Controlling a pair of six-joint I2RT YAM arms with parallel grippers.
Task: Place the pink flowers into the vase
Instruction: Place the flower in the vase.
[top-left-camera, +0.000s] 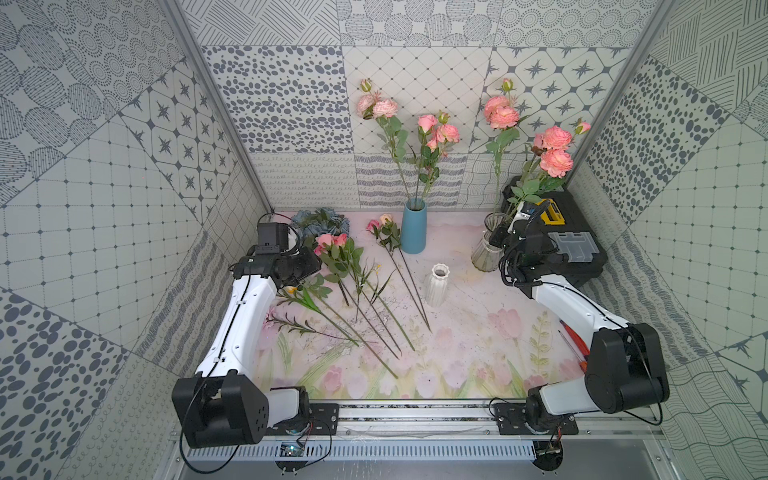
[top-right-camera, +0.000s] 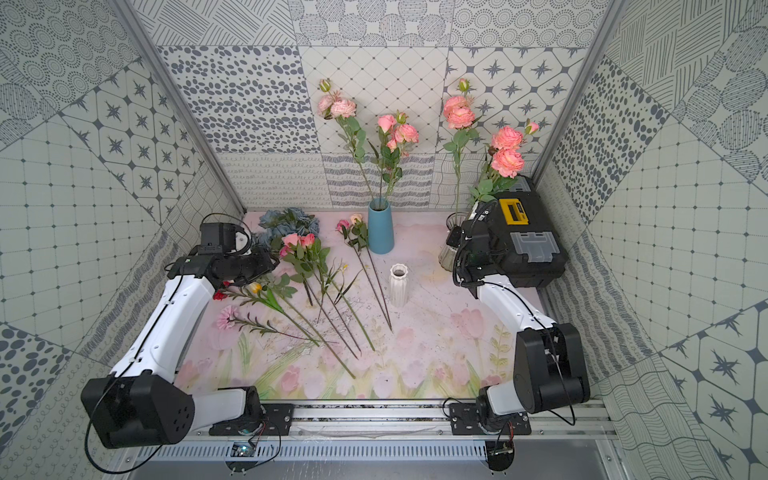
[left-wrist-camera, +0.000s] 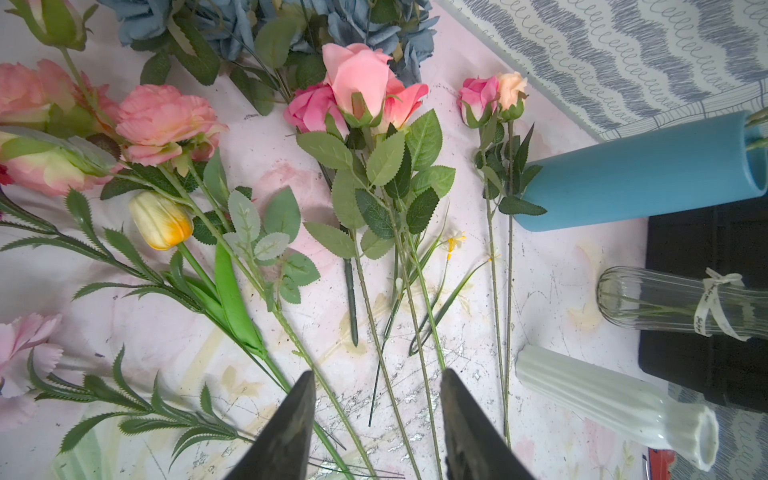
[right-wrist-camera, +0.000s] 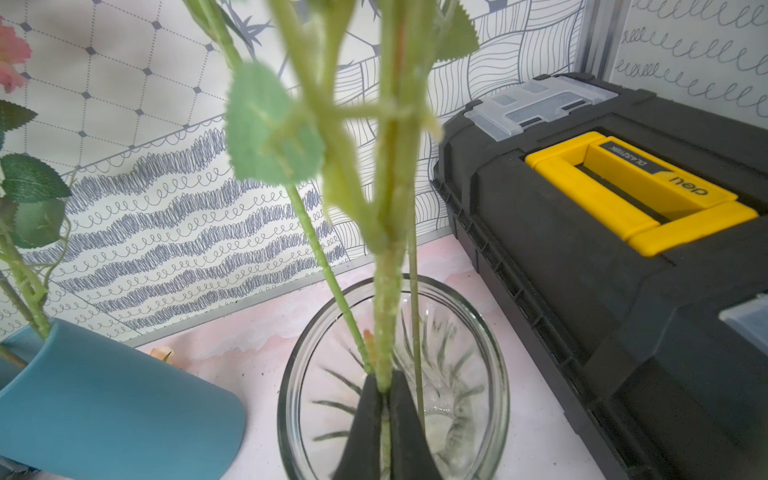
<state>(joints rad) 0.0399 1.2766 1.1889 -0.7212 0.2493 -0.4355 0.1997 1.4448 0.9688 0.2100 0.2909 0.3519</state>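
Stem of a pink flower (right-wrist-camera: 384, 249) is pinched in our right gripper (right-wrist-camera: 387, 386) over the glass vase (right-wrist-camera: 288, 386) at the table's (top-left-camera: 457, 332) back right corner. Its blooms lean toward the toolbox (right-wrist-camera: 582, 249); released too high, we judge it could tip out. Our left gripper (left-wrist-camera: 378, 374), half spread and empty, hovers over pink flowers (left-wrist-camera: 357, 79) on the table's left side, where crossed stems may snag.

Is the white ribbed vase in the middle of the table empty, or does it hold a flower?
Empty. The white ribbed vase stands upright; in both top views no stem rises from its mouth.
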